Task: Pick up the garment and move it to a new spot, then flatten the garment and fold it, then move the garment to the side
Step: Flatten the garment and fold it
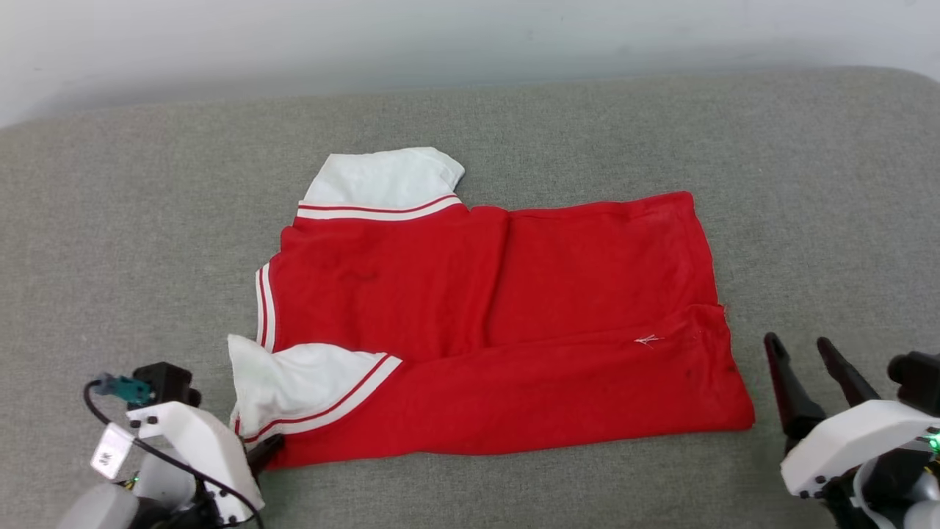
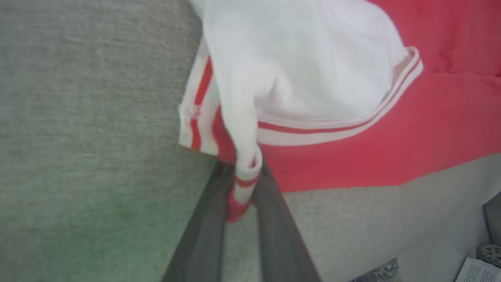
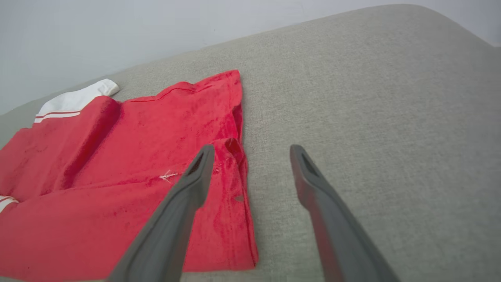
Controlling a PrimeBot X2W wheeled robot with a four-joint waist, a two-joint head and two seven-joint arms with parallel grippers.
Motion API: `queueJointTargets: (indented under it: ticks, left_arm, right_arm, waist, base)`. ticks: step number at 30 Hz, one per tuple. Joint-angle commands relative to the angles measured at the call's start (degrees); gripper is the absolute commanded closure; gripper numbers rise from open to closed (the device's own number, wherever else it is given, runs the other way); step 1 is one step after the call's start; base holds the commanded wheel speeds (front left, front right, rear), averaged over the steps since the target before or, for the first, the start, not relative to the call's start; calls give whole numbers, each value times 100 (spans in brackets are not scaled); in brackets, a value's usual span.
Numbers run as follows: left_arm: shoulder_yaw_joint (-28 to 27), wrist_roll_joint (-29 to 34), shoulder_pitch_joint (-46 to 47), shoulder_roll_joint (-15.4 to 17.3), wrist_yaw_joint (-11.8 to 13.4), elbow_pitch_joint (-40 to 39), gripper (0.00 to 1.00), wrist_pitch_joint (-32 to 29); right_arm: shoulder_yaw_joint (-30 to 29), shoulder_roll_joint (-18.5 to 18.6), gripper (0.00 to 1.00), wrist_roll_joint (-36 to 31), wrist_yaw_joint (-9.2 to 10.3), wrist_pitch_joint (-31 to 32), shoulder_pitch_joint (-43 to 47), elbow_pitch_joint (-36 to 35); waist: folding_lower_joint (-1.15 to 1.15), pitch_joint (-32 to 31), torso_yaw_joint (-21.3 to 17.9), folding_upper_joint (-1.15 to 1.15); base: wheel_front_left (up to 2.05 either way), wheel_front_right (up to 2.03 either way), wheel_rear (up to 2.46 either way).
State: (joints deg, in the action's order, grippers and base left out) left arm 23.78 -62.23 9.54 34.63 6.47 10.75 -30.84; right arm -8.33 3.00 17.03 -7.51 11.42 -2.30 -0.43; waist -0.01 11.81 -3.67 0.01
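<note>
Left gripper [image 2: 244, 172] pinches the folded red garment [image 1: 499, 308] at its white-striped cuff; right gripper [image 1: 799, 342] gapes wide.

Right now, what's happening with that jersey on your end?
The red jersey lies flat and partly folded on the grey upholstered surface. The left claw pinches the striped cuff of the near white sleeve at the jersey's left corner. The right claw is open beside the hem at the opposite end, holding nothing.
</note>
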Motion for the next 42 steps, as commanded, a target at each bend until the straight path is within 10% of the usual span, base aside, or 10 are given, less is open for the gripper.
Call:
queueJointTargets:
  ticks: [1,14,26,29,42]
  left_arm:
    - [190,43,-70,-218,-40,119,100,-3]
    - [48,515,64,66,-25,-675,100,580]
    - [94,705,230,91,114,-1257,100,608]
    - [38,645,202,19,140,-1203,100,685]
    - [-83,515,-409,-38,223,-1266,100,1053]
  right_arm:
    - [-117,-5,0,8,4,146,25,-22]
    - [-147,534,0,268,4,2855,-183,292]
    - [587,508,0,399,3,3504,-699,1124]
    - [738,508,100,473,0,3483,-785,1306]
    - [902,907,100,664,3,3339,-555,896]
  waist:
    - [1,-57,27,-1]
    - [1,-212,329,-1]
    - [1,277,507,-1]
    - [1,287,504,-1]
    - [1,-423,432,-1]
  base:
    - [0,0,0]
    - [0,0,0]
    - [0,0,0]
    - [0,0,0]
    - [0,0,0]
